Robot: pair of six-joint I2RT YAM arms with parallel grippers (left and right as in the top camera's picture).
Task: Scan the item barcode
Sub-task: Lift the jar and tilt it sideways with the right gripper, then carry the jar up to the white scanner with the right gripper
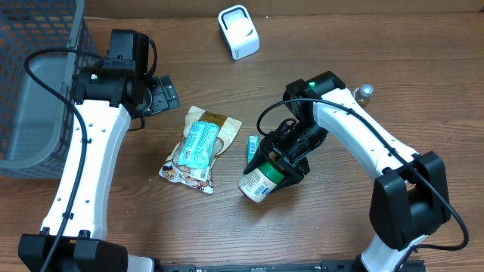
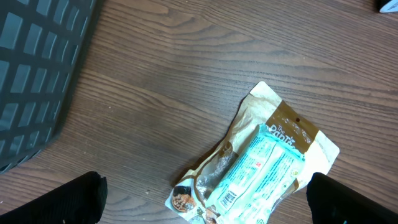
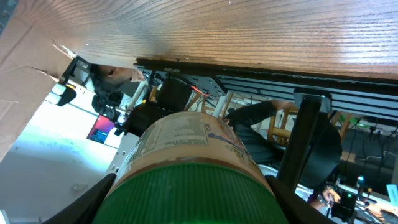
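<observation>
The right pincer point(image 1: 283, 161) clamps a cylindrical jar point(image 1: 255, 183) (green lid, paper label) tipped sideways over the grained wooden desk point(image 1: 318, 53). The left pincer point(image 1: 163, 94) gapes wide near a crinkly pouch point(image 1: 198, 147).

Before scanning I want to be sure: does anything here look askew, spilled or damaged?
Only the jar stands out: the right gripper holds it tipped on its side, not upright. The brown pouch looks crumpled, with a teal packet lying on it. Nothing is spilled.
</observation>
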